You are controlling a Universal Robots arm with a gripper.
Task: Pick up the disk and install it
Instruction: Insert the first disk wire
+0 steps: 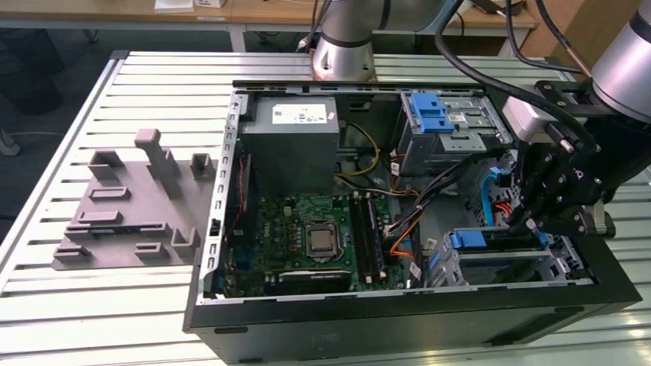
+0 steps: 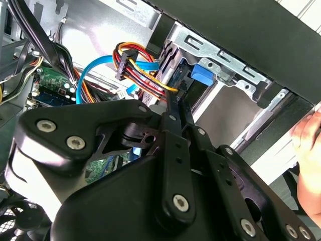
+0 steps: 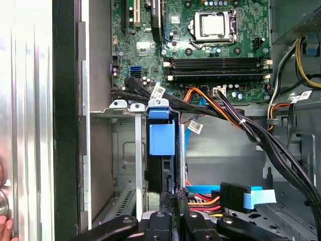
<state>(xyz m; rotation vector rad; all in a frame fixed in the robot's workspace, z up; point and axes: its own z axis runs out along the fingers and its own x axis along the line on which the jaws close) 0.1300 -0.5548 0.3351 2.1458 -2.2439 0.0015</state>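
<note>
The gripper reaches into the open case, at the drive bay in the case's front corner nearest the exterior view's right. The disk stands on edge in that bay, its blue frame tab uppermost between the bay's metal rails. In the first wrist view the fingers run down close together at the disk's rear edge, but whether they clamp it or merely press against it cannot be told. The disk looks partly seated, so the step in hand appears to be the final push home. Done well, that calls for force straight along the rails, the drive kept square so the frame does not bind. The blue cable and the wire bundle lie just beside the gripper and could snag; the approach should keep clear of them. A person's hand rests at the case's outer edge, near the arm's working space.
</note>
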